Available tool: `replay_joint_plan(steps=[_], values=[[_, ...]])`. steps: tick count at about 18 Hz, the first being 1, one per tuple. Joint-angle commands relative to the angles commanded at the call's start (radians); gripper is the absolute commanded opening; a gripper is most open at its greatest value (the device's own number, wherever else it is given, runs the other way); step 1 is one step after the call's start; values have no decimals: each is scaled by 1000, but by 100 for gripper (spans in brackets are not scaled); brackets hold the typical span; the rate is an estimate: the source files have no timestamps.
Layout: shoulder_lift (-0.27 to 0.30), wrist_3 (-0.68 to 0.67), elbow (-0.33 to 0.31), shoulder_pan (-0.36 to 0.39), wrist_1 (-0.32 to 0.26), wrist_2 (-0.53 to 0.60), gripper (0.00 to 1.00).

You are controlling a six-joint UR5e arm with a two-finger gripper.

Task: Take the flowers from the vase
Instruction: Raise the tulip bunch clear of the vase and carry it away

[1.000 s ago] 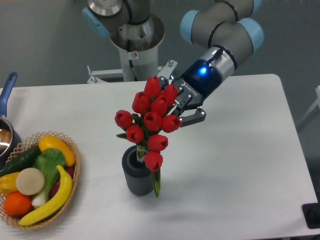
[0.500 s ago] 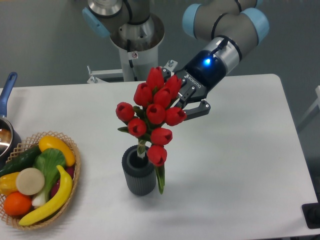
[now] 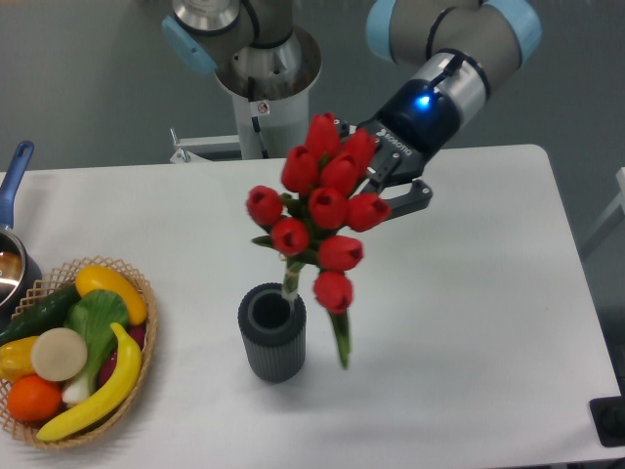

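Note:
The flowers (image 3: 322,210), a bunch of red tulip buds on green stems, hang in the air above and to the right of the vase (image 3: 272,332). Their stem ends are clear of the vase's round mouth or just at its rim. My gripper (image 3: 376,186) is shut on the flowers from behind and to the right, partly hidden by the buds. The dark grey ribbed vase stands upright on the white table (image 3: 469,293), its mouth showing dark inside.
A woven basket (image 3: 146,362) with fruit and vegetables sits at the front left. A blue-handled pot (image 3: 15,181) is at the left edge. The arm's base (image 3: 264,78) rises behind the table.
The gripper has risen and shifted right with the flowers, drawing the stems up out of the vase. The vase has stayed in place.

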Motion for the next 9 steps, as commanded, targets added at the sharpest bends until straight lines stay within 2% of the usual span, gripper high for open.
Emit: replay_joint_plan(steps=[9], values=[[-3, 0, -9, 98, -2, 0, 32]])
